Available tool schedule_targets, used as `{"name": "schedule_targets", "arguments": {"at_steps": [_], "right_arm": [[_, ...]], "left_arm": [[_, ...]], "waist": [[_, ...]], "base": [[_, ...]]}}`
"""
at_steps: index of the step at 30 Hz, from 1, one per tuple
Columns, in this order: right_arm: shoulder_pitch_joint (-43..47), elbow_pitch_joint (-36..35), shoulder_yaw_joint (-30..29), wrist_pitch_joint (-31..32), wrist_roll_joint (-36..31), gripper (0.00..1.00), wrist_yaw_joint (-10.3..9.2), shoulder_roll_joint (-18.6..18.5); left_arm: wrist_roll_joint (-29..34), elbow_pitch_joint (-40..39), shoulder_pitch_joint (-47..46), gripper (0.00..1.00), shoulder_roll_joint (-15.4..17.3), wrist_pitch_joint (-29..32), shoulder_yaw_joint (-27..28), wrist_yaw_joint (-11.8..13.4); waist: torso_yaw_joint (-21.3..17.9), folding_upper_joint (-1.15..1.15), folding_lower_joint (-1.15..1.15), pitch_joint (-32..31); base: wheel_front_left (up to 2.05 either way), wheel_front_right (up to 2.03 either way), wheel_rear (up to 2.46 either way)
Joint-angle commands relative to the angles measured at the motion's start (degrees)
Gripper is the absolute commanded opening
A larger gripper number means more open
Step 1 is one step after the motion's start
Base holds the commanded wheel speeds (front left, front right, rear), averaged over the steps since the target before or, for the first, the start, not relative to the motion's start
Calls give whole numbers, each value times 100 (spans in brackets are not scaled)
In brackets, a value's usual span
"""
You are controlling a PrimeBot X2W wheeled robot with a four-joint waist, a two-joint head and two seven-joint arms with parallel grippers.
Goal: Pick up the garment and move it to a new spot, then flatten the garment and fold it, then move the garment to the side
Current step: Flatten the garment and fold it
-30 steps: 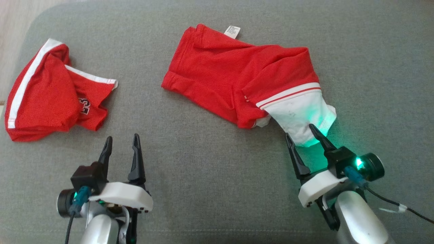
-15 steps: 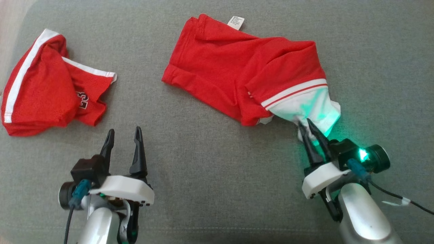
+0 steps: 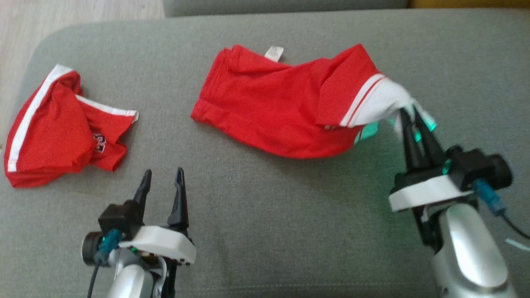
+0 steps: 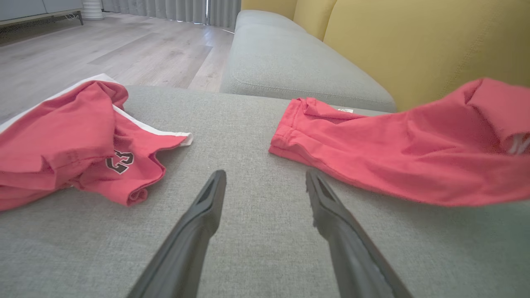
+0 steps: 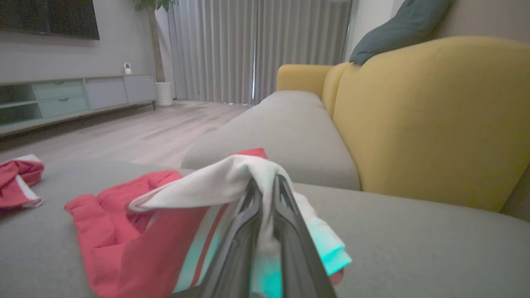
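the garment [image 3: 285, 111], a red jersey-like piece with a white end [image 3: 383, 101], lay across the middle of the grey cushion [image 3: 265, 231]. its right side was raised clear of the cushion and its left hem rested flat. the right claw [image 3: 410, 111] was pinched nearly shut on that white end, with cloth bunched between the two dark fingers, as the right wrist view showed plainly [image 5: 266, 182]. the left claw [image 3: 163, 171] hovered wide open over bare cushion and held nothing. it sat between this garment and another red garment [image 3: 54, 128] crumpled well off to the left.

to my eye the fabric was light, thin and very limp. it sagged from the one pinch point and draped in soft folds, so it would swing and trail rather than keep any shape. it did not look fragile, but a narrow pinch on a thin edge could slip. for spreading it flat i'd want a second hold at the far hem near the label [image 3: 273, 53], taking a good fold of cloth rather than a single layer.
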Motion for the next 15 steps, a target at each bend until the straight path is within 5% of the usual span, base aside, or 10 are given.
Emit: {"name": "schedule_targets", "arguments": {"at_steps": [1,15], "right_arm": [[-316,-344,13,-62,-12,0,40,27],[-2580,-517,610,575,-3,0,40,-542]], "left_arm": [[-43,-134,-39,100,19,-70,127,-33],[-304,-99,-177,100,19,-70,-415,-41]], "waist": [[-73,0,0,-155],[301,0,0,57]], "base": [[0,0,0],[0,0,0]]}}
